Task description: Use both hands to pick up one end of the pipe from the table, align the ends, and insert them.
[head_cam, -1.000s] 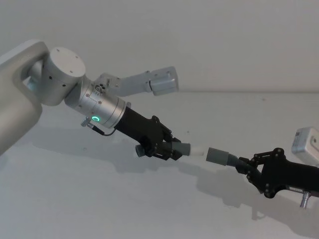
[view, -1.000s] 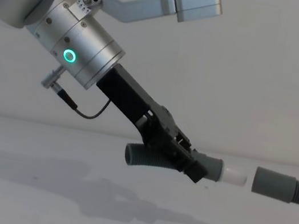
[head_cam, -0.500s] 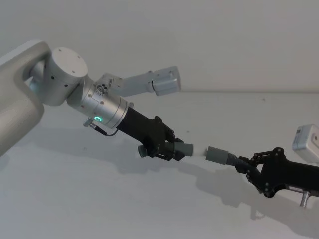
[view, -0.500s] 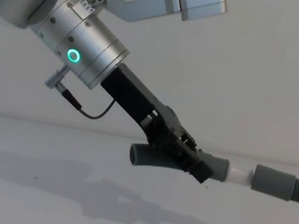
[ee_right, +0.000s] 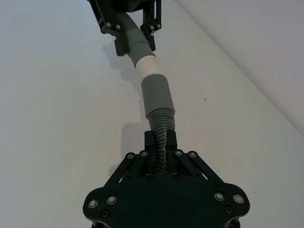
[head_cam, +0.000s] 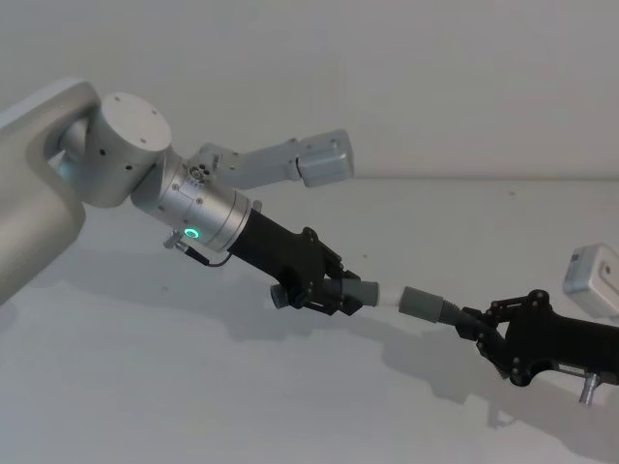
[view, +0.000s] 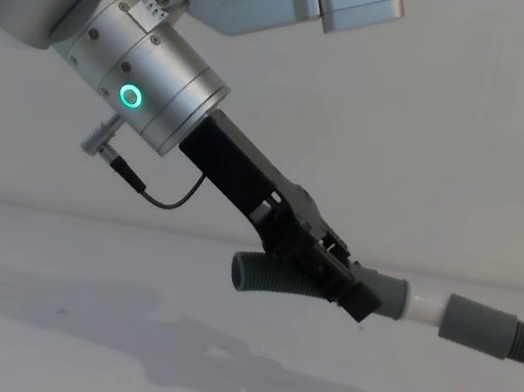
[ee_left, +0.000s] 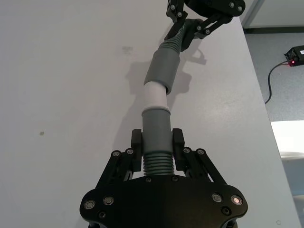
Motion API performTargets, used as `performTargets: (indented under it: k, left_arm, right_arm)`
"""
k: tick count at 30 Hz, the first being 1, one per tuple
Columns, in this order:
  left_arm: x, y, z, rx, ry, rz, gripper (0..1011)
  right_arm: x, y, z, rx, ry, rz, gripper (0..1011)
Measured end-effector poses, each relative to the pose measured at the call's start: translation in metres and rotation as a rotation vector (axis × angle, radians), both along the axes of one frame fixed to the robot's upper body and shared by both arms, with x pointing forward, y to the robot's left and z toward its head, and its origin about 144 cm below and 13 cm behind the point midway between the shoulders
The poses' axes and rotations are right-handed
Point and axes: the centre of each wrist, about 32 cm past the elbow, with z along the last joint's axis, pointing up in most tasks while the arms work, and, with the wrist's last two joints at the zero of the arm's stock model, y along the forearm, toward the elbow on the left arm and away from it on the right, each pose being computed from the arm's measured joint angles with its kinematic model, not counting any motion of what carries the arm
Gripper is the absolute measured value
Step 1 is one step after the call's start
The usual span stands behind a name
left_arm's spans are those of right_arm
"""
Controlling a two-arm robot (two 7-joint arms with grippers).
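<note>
The left claw [head_cam: 334, 290], on a silver arm with a green glowing ring [view: 131, 96], reaches in from the left above the white surface [head_cam: 193, 387] and pinches the curved hose piece [view: 273, 277] on the rear part of its smooth grey cuff [view: 389, 296], where the ribs begin. In the chest view the ribbed tail of that piece curls back under the claw, and the whitish spigot [view: 422, 308] sticks out past the cuff toward the right. The right claw [head_cam: 481, 327] comes in from the lower right and pinches the second hose piece [head_cam: 447, 310] on its ribs, well behind its own wider grey cuff [head_cam: 418, 301]. Both pieces are held in the air above the surface, with their shadows lying on it below. The 2 ends face each other nearly in line. In the left wrist view the spigot [ee_left: 155, 97] runs from the near cuff [ee_left: 156, 126] up to the mouth of the far cuff [ee_left: 163, 70] and meets its rim; how far it has gone in cannot be told. The right wrist view shows the same join from the other side, with the white tip [ee_right: 145, 64] touching the top of the near cuff [ee_right: 156, 95] at a slight angle.
</note>
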Motion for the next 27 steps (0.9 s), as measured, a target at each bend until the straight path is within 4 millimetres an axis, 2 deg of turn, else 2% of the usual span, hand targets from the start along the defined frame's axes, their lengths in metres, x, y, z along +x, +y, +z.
performTargets:
  k: [27]
  left_arm:
    - [-0.0043,0.0,-0.0029,0.005,0.025,0.007,355]
  right_arm:
    - [0.0024,0.0022,0.0021,0.007,0.015,0.013,114]
